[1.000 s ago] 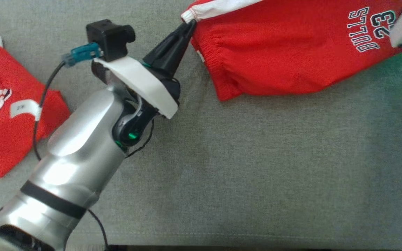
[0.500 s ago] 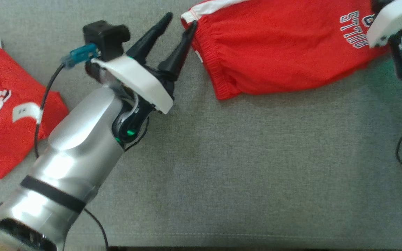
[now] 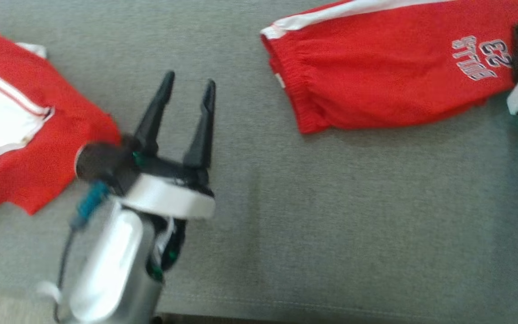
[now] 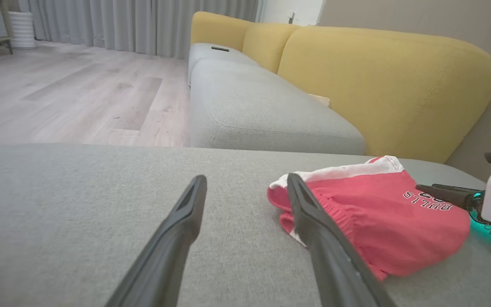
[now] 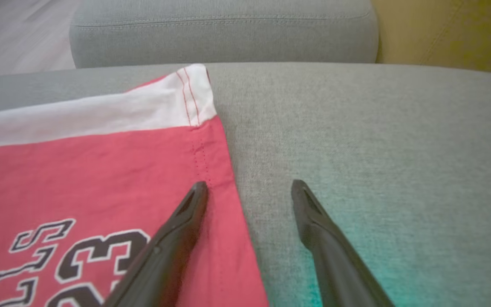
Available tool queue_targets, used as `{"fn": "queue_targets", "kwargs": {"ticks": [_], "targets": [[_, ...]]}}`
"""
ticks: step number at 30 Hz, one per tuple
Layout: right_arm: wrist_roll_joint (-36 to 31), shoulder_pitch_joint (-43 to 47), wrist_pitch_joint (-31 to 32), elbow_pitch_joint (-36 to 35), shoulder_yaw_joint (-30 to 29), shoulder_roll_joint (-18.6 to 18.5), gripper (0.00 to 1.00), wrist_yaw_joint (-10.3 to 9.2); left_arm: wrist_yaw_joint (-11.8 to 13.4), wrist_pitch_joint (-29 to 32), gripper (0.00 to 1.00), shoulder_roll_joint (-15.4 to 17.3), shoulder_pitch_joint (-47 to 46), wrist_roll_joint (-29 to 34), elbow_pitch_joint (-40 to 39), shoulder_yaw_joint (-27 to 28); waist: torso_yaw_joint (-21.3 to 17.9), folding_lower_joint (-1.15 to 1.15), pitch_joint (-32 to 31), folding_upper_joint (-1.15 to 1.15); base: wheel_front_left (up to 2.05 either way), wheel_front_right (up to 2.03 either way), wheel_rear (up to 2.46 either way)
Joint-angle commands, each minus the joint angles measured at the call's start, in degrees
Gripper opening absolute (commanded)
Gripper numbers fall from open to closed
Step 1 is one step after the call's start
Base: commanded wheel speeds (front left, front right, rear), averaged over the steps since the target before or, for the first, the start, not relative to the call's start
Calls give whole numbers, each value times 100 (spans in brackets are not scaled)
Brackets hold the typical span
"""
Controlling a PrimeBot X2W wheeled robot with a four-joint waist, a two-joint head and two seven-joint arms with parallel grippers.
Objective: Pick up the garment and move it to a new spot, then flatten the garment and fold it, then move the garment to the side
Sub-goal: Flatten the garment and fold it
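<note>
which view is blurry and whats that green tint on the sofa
Head view: blur smears the left gripper. Right wrist view: sharp, a teal glow tints the grey cushion. Left wrist view: same glow beneath the right gripper; shorts crisp.

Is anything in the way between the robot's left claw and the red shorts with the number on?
No, nothing visible. Bare grey cushion lies between the open left gripper and the red shorts.
</note>
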Motion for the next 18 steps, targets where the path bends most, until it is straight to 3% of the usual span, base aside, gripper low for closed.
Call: {"fn": "queue_targets", "kwargs": {"ticks": [1,7,8,9,10,18], "targets": [[93,-4,84,60,80,-92,100,41,57,-33,100,-63,248,373,-390,289,197,1,-71,0,0,0,0],[443,75,475,534,237,-19,97,41,102,-33,100,-252,823,904,-465,364,425,1,-202,0,0,0,0],[529,102,527,576,285,-16,72,41,116,-33,100,-274,900,960,-462,385,450,1,-230,0,0,0,0],[616,129,560,599,336,-20,39,41,126,-33,100,-295,967,989,-465,412,466,1,-254,0,0,0,0],[715,153,574,618,367,-26,0,41,124,-33,100,-311,1026,1012,-465,438,476,1,-285,0,0,0,0],[928,264,318,812,581,-265,0,41,58,-33,100,-363,1319,1128,-370,755,232,1,-685,0,0,0,0]]}}
